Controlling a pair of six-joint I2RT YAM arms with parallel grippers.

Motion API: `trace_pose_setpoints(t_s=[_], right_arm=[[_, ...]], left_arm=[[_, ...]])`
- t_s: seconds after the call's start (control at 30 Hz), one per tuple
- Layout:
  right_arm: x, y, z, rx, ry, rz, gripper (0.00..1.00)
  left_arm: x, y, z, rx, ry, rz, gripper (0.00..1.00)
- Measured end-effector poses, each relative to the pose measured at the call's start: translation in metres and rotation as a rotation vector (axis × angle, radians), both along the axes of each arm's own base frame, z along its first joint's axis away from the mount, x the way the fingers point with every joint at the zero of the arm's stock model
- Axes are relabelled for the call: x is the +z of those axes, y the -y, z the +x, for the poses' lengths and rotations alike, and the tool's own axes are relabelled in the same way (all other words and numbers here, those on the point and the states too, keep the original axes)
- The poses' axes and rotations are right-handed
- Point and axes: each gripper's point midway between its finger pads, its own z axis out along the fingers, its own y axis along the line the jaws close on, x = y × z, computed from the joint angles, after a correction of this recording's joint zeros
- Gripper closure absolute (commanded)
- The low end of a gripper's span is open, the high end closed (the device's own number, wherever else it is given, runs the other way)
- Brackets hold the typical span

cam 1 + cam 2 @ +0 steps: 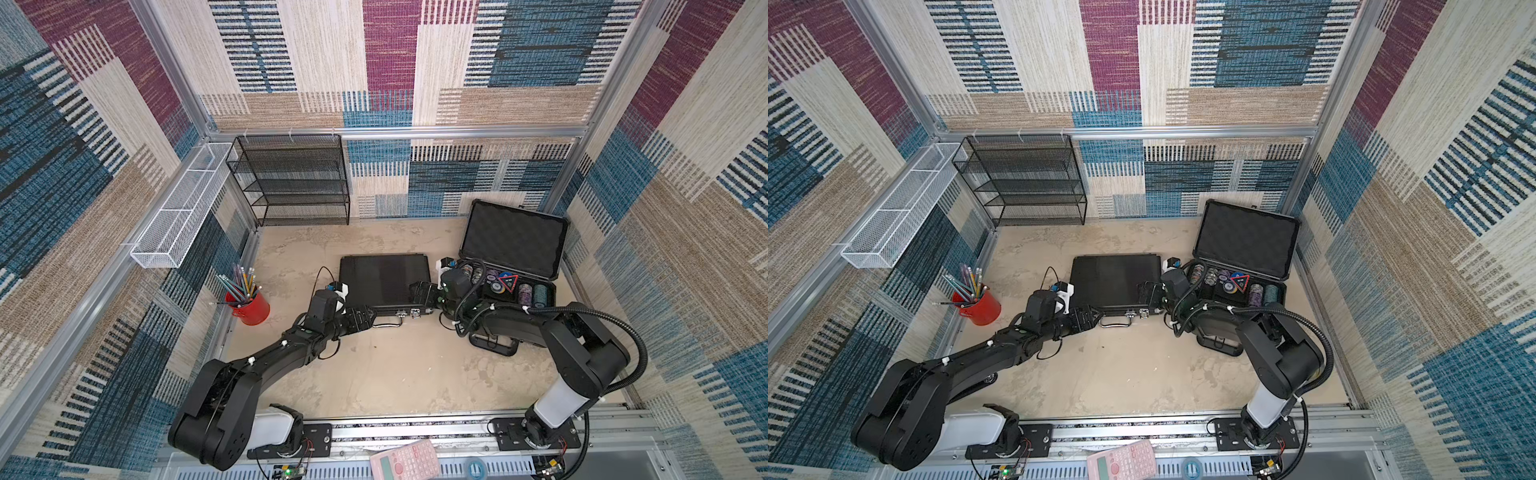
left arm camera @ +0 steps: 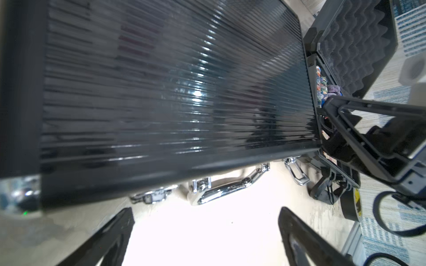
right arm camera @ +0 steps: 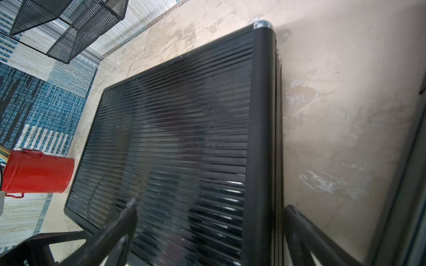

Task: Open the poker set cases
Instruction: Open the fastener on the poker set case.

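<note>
The slim black ribbed poker set case [image 1: 384, 280] [image 1: 1113, 280] lies flat mid-table, lid down, silver latches and handle [image 2: 226, 188] on its near edge. The thicker case [image 1: 515, 239] [image 1: 1246, 241] stands to its right, lid raised showing foam, chips in the base. My left gripper [image 1: 368, 318] [image 2: 206, 221] is open at the slim case's near left corner, over bare table beside the handle. My right gripper [image 1: 417, 291] [image 3: 209, 207] is open and straddles the slim case's right side edge. One of its fingers [image 3: 122, 221] is over the ribbed lid [image 3: 184, 138], the other beside the case.
A red cup of pencils [image 1: 249, 305] stands left of the slim case. A black wire-mesh rack [image 1: 291, 183] sits against the back wall and a white wire basket [image 1: 183, 203] hangs on the left wall. A pink calculator [image 1: 405, 461] lies past the front rail.
</note>
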Motion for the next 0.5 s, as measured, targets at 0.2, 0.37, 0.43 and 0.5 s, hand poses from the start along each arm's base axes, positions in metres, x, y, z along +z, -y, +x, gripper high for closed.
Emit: trace_pose_setpoints(t_s=[0.2,0.37,0.43,0.5], right_arm=[[0.0,-0.002,0.001,0.004,0.004,0.005,0.01],[0.0,-0.002,0.001,0.007,0.003,0.007,0.01],[0.0,-0.003,0.001,0.007,0.003,0.006,0.01],[0.0,-0.003,0.002,0.008,0.003,0.006,0.01]], left_arm=[[-0.003,-0.002,-0.001,0.005,-0.002,0.002,0.01],[-0.006,-0.007,0.0,0.026,0.003,0.011,0.01],[-0.008,-0.01,0.0,0.039,0.004,0.011,0.01],[-0.009,-0.012,-0.001,0.046,0.008,0.007,0.01]])
